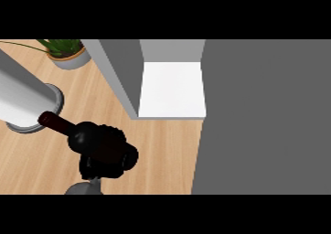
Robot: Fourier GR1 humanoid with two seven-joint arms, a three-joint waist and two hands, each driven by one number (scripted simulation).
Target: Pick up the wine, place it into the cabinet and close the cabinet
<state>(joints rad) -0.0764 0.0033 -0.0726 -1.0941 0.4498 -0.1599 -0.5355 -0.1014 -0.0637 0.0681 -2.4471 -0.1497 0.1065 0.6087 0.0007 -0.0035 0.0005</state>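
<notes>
White cabinet (pixel 172 89) shelf is seen open; the dark wine bottle (pixel 57 122) is wrapped by the left hand (pixel 107 153), seemingly over the wooden floor (pixel 161 151), neck beyond the curled fingers.

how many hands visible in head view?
1: a black hand at lower left, curled round the dark wine bottle over the wooden floor. The other hand shows nowhere; which hand this is, unclear.
</notes>
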